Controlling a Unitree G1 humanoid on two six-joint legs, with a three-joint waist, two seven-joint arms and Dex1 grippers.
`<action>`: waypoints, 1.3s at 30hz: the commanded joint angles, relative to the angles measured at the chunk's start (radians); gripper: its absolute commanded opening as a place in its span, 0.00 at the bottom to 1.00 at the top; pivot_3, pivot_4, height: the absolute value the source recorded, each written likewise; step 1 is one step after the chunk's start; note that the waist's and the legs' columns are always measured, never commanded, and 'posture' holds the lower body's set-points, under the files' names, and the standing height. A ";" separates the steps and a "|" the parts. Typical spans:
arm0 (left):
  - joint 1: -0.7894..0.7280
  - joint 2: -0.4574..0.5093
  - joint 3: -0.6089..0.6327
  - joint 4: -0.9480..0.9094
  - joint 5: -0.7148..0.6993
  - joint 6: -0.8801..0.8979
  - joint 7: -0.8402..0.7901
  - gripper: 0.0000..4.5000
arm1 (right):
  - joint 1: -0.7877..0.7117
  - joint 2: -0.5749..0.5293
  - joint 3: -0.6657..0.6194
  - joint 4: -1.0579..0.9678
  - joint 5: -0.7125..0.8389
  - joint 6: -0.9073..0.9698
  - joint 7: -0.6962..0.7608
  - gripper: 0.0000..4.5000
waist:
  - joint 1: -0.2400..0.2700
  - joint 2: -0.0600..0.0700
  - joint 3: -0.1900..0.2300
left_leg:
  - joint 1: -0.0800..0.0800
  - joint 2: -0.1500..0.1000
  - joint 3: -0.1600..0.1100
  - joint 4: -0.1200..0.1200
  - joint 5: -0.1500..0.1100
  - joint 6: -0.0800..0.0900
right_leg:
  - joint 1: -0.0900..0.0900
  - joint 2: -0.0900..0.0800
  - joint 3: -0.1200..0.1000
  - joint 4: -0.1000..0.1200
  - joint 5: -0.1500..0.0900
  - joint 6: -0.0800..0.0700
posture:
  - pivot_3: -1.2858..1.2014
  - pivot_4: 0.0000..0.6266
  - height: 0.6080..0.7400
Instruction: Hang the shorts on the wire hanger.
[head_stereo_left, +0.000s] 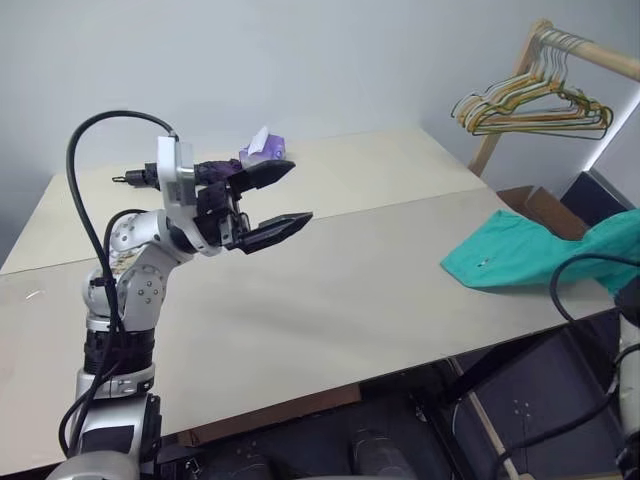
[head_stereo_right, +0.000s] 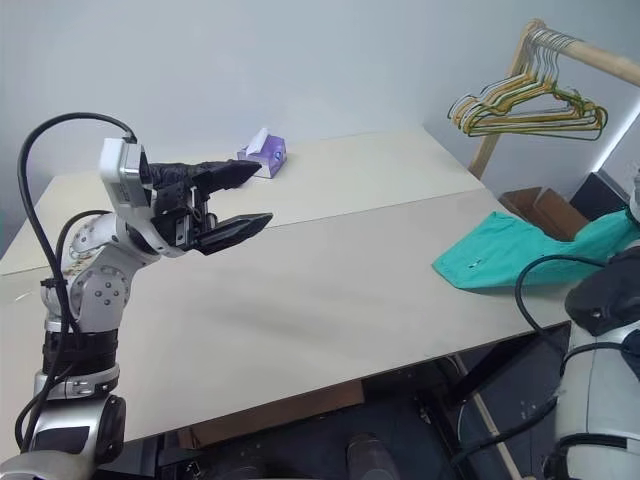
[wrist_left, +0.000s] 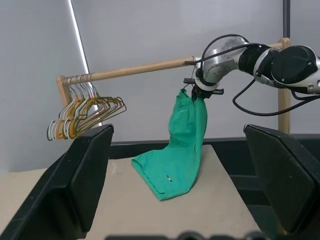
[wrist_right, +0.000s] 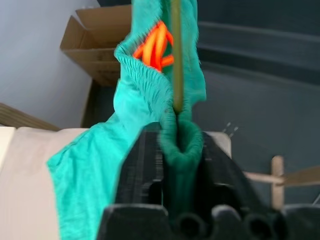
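Over the pale table (head_stereo_left: 330, 290), the left gripper (head_stereo_left: 272, 203) hovers with its two black fingers spread wide, holding nothing. At the table's far right edge, the right gripper (wrist_right: 172, 150) pinches the gathered waistband of the teal shorts (wrist_left: 180, 150) between its fingers; the fabric hangs from that grip, its lower end lying on the tabletop. Yellow and grey hangers (head_stereo_left: 530, 105) hang bunched on a wooden rail (wrist_left: 145, 69) behind.

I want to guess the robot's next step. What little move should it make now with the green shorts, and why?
Probably let go of the shorts and back the right gripper away. The right gripper has fabric and a thin wire bunched between its fingers, and they are starting to open. The left gripper waits open, away from them.
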 joint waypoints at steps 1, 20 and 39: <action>-0.005 0.004 0.011 -0.012 -0.002 -0.017 0.002 1.00 | -0.008 -0.030 0.064 -0.041 -0.011 -0.027 0.015 0.54 | 0.001 0.000 0.000 | 0.000 0.000 0.000 0.000 0.000 0.000 | 0.000 0.000 0.000 0.000 0.000 0.000 | 0.48 0.00 1.00; -0.027 -0.007 0.020 0.002 -0.018 -0.021 0.001 1.00 | 0.102 0.060 0.686 -0.515 -0.479 0.014 -0.022 1.00 | -0.002 0.002 -0.001 | 0.001 0.000 0.001 0.000 0.000 0.000 | 0.000 0.001 0.003 0.000 0.000 0.001 | 0.47 0.00 1.00; 0.148 0.093 0.035 -0.065 0.044 0.035 0.091 1.00 | 0.598 0.207 0.814 -1.018 -0.167 -0.057 0.949 1.00 | 0.060 0.000 0.000 | 0.001 0.000 0.001 0.001 0.000 0.000 | 0.001 0.001 0.003 0.000 0.001 0.003 | 0.54 0.00 1.00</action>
